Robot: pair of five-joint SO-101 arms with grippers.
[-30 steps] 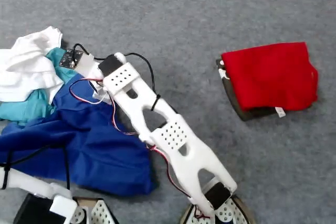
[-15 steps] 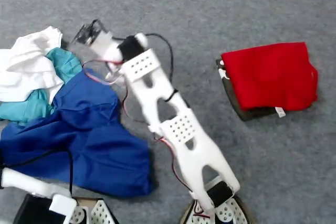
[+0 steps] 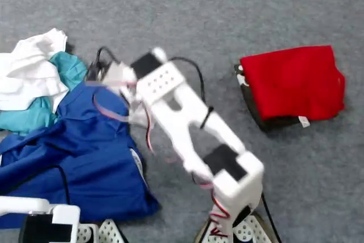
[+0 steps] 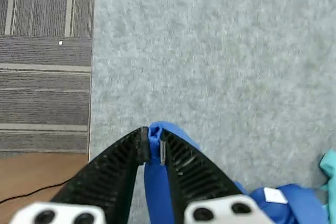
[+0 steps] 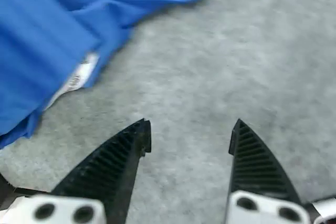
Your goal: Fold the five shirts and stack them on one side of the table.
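Grey table (image 3: 227, 21), seen from the high view. Blue shirt (image 3: 74, 146): unfolded and rumpled, covering the 7 to 9 o'clock sector of the table. Right arm (image 3: 187, 118): runs from its base at 6 o'clock toward 10 o'clock, ending over the blue shirt's 1 o'clock edge. Red shirt (image 3: 293, 81): folded, at 3 o'clock, lying on top of a folded dark shirt (image 3: 257, 115) whose edges show at the red one's 7 to 9 o'clock side. White shirt (image 3: 28, 72): crumpled, at 9 to 10 o'clock, overlapping a teal shirt (image 3: 25, 118) that pokes out beside it and touches the blue shirt. Left arm (image 3: 34, 206): at the 7 o'clock corner, partly over the blue shirt. Left gripper (image 4: 152, 139): jaws pinched closed on a fold of blue shirt fabric, above the table near its edge. Right gripper (image 5: 191, 132): jaws spread apart, nothing between them, over bare table just beside the blue shirt's hem. White label (image 5: 73, 82): on the blue shirt near that hem.
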